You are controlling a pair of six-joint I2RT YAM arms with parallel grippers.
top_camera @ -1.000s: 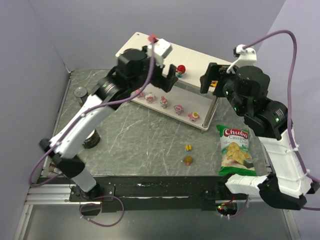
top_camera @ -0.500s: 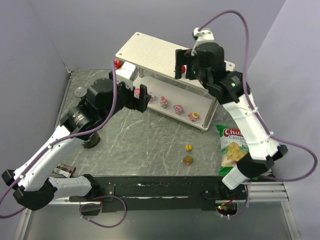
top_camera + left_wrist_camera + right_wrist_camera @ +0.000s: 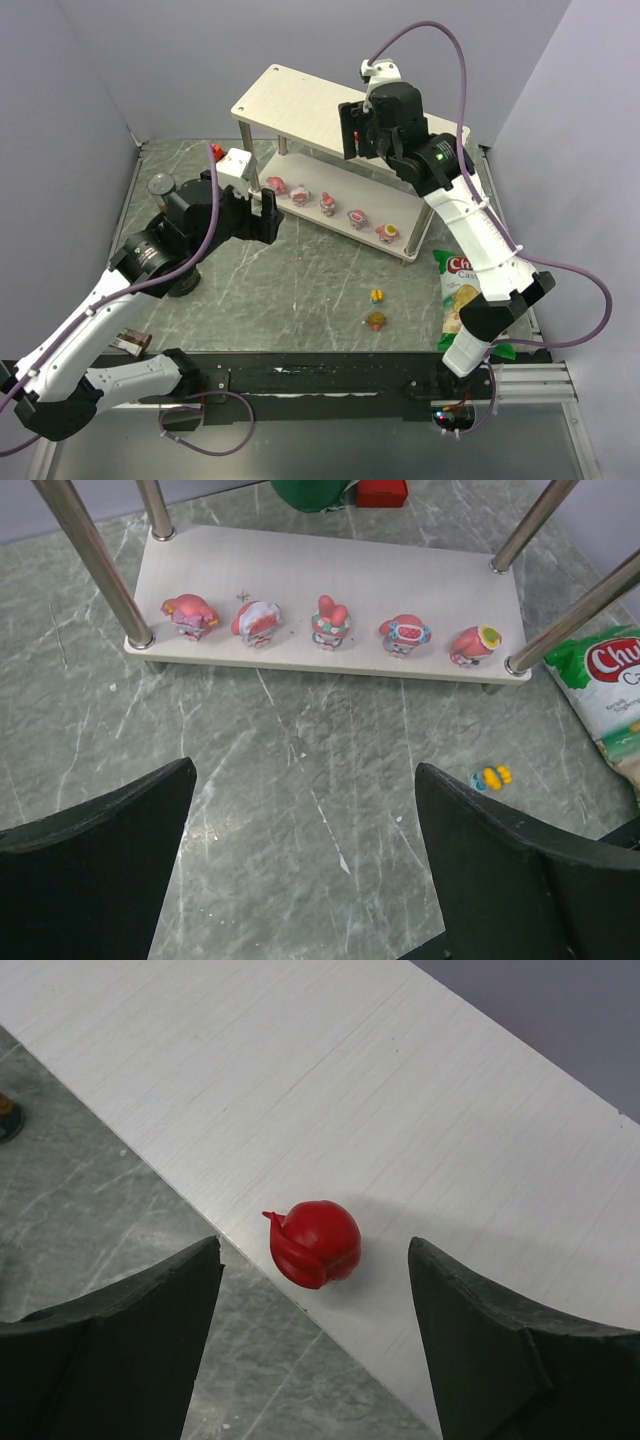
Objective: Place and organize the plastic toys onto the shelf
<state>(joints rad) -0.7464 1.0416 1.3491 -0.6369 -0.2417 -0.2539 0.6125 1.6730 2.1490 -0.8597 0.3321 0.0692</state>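
The shelf stands at the back of the table. Five pink-and-white toys stand in a row on its lower board; they also show in the top view. A red toy lies on the top board near its edge, between the open jaws of my right gripper, untouched. In the top view my right gripper hides it. A yellow-blue toy and a brown-pink toy lie on the table. My left gripper hangs open and empty in front of the shelf.
A green chips bag lies right of the shelf's right end, and shows in the left wrist view. A metal can stands at the left; another can is partly under the left arm. Silver posts flank the lower board.
My left gripper has drawn back from the shelf's top board, down and to the left. My right gripper has swung left from the shelf's right end to over the red toy.
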